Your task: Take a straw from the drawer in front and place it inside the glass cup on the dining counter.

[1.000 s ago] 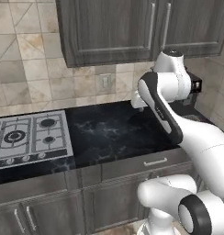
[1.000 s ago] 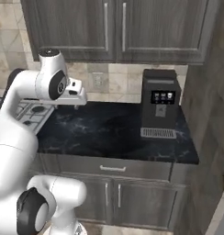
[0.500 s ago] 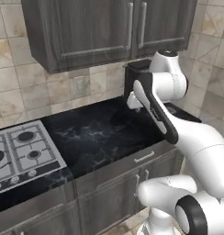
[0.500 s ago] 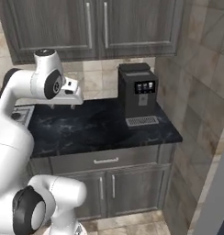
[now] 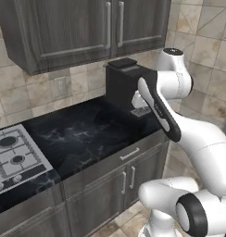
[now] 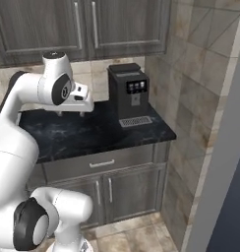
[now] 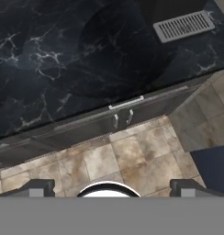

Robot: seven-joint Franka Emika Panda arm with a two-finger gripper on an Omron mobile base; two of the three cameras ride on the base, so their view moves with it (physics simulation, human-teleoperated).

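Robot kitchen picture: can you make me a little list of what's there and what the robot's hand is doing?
Gripper: open, holding nothing, up above the counter
Counter: black marble with white veins
Drawer: shut, small silver bar handle
Coffee machine: dark, standing at the counter's right end
Gas hob: at the left, nothing on it
Straw and cup: not seen

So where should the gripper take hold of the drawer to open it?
By the small silver handle centred on the drawer front. The drawer is shut, so the handle is the only part standing out. It lies horizontal: come from the front, one finger above, one below.
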